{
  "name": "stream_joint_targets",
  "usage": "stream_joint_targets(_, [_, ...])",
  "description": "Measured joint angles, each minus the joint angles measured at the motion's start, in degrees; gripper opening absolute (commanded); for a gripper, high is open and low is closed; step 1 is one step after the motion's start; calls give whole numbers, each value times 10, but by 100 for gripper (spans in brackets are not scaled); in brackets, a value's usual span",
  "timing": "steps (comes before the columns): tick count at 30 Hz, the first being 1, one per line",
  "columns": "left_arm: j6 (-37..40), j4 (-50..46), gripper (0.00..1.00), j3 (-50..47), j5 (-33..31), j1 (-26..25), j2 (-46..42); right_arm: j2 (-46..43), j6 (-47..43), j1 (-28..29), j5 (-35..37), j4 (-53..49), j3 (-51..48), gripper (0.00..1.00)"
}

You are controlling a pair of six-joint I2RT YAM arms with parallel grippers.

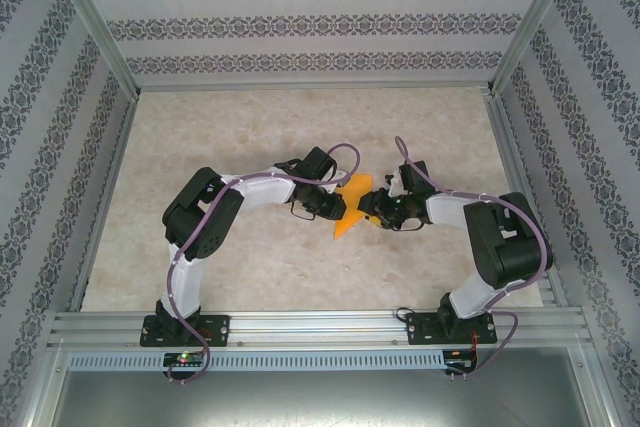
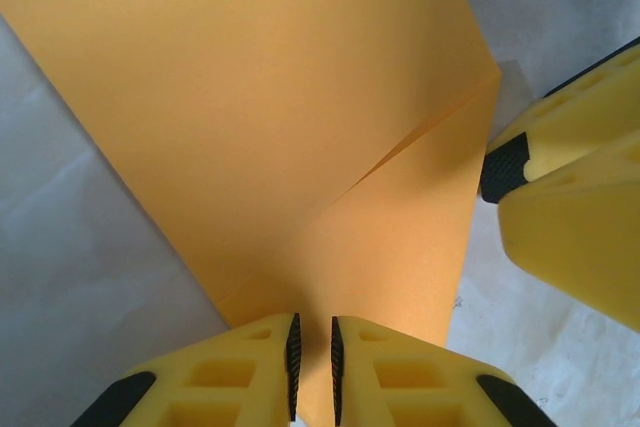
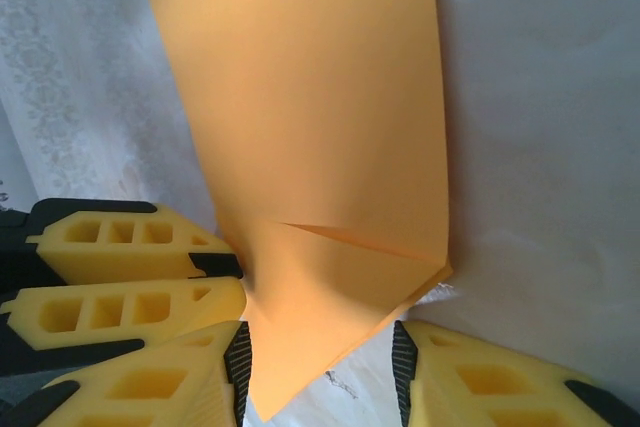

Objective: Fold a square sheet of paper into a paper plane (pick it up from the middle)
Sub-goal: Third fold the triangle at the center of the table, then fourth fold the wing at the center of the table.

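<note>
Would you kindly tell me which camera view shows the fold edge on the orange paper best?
The left wrist view: on the orange paper the fold edge runs sharp and diagonal mid-frame. The right wrist view shows it shorter and lower; top external gives a small orange patch.

Light: falling bright, even and diffuse across the top view.
Shadows: lying faint and soft beneath the arms (image 1: 200, 217), centre frame.
Wrist views: orange paper (image 2: 250, 97) glowing warmly, softening into blur toward the lower edge.
</note>
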Motion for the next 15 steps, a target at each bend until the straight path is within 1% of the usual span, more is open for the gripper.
stream_joint_targets(15, [0,0,20,0,2,2,0,8,32,0,-17,45,3,40])
